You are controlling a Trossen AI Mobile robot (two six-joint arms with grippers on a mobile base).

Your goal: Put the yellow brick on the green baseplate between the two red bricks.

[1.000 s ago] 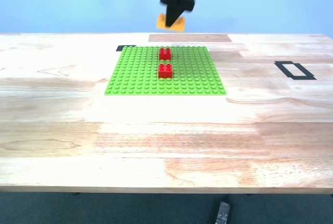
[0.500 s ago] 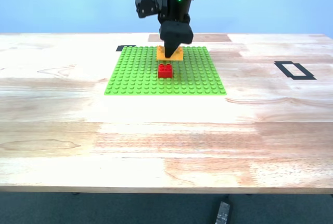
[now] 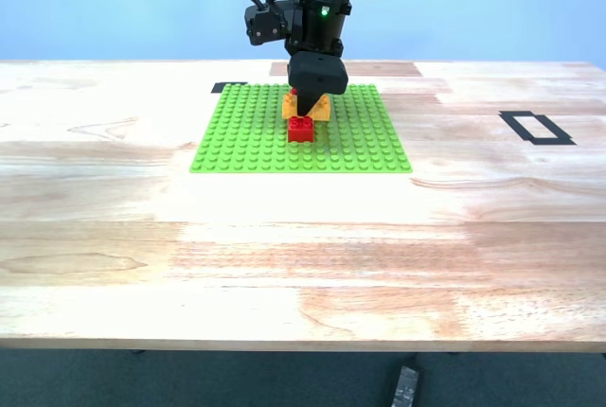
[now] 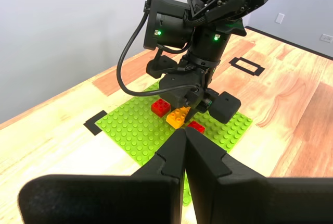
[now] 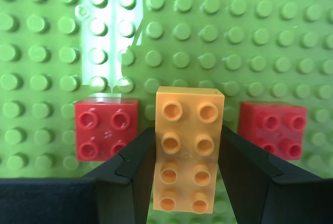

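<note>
The green baseplate (image 3: 246, 132) lies on the wooden table. The two red bricks (image 5: 106, 128) (image 5: 273, 129) stand on it with a gap between them. My second gripper (image 3: 308, 109) is shut on the yellow brick (image 5: 188, 151) and holds it over that gap, low above the plate and slightly tilted. I cannot tell whether it touches the studs. In the exterior view the near red brick (image 3: 301, 130) shows, and the far one is mostly hidden behind the gripper. My first gripper (image 4: 184, 151) is shut and empty, well away from the plate, looking at the second arm.
A black tape rectangle (image 3: 536, 128) marks the table at the exterior view's right. A small black tape mark (image 3: 227, 87) sits at the plate's far left corner. A darker wood patch (image 3: 379, 68) lies behind the plate. A dark object (image 3: 404, 388) lies on the floor.
My second gripper has come down with the yellow brick, from high above the plate's far edge to just over the gap between the red bricks. The red bricks have not moved.
</note>
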